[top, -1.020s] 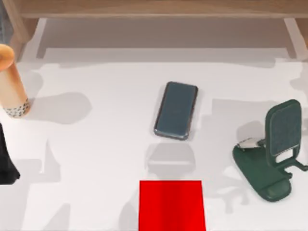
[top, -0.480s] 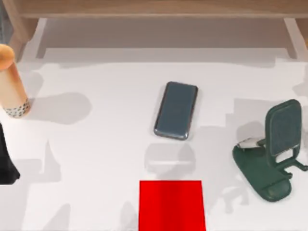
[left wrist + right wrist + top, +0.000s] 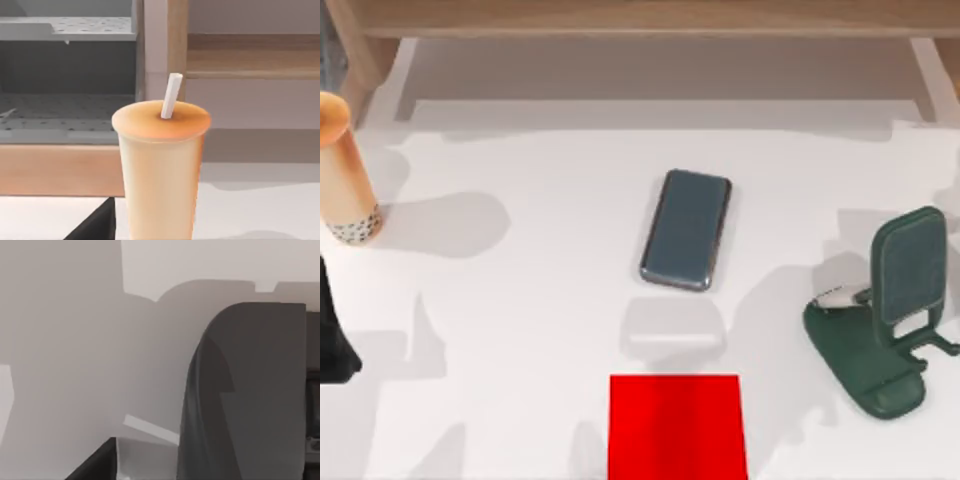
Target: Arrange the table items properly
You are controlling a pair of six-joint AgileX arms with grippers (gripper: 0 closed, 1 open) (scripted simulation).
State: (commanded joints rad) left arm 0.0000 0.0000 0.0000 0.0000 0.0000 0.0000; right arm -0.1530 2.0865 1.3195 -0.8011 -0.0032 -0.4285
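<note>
phone (image 3: 687,229) lies flat mid-table (image 3: 540,310), open white room all round it. cup (image 3: 342,170) with a straw (image 3: 171,95) stands upright at the left edge. red rectangle (image 3: 677,427) meets the near edge; green stand (image 3: 886,315) sits right. my end effectors' state i cannot tell.

The small pale-topped mouse (image 3: 835,297) beside the green stand (image 3: 880,320) now sits in the same place by the stand's base as a second ago.
</note>
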